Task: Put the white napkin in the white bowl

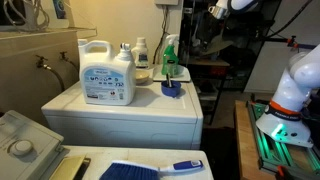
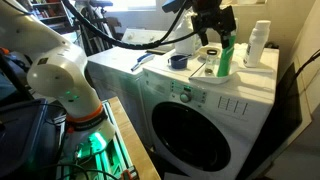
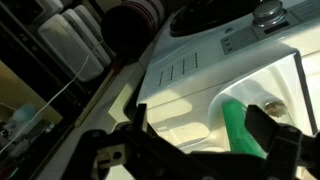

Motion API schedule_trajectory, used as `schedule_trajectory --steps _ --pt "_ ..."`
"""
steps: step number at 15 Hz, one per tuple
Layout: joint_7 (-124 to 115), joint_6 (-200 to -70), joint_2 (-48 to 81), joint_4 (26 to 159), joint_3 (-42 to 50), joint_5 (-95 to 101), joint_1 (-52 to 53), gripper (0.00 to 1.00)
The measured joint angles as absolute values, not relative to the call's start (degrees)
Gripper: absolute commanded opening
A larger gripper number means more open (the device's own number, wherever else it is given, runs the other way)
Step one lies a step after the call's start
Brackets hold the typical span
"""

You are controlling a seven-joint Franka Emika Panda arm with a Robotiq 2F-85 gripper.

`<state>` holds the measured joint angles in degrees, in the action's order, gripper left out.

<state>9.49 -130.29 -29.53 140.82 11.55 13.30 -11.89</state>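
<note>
My gripper (image 2: 214,33) hangs open and empty above the top of a white washing machine (image 2: 190,95). Just below it stands a green bottle (image 2: 226,58), which shows between the open fingers (image 3: 200,125) in the wrist view (image 3: 240,132). A pale shallow dish, perhaps the white bowl, lies under the green bottle; its curved edge (image 3: 212,108) shows in the wrist view. A small blue bowl (image 2: 178,61) sits further along the top (image 1: 173,89). I cannot make out a white napkin in any view.
A large white detergent jug (image 1: 107,72) and a smaller white bottle (image 2: 258,44) stand on the washer. A second machine (image 1: 25,140) and a blue brush (image 1: 150,170) are in the foreground. The robot base (image 2: 70,85) stands beside the washer.
</note>
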Motion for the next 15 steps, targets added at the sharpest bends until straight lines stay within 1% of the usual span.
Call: schedule_trajectory --steps 6,10,13,15 --pt "10.9 -130.26 -29.53 140.84 11.51 11.68 -10.84 1.0" --pt "14.99 -130.28 -29.1 139.82 8.67 3.03 -1.93 1.0" --pt "14.88 -136.89 -25.11 135.48 5.04 0.08 3.99 1.0" --pt "12.76 -142.69 -19.7 130.56 2.44 0.14 5.2 1.0"
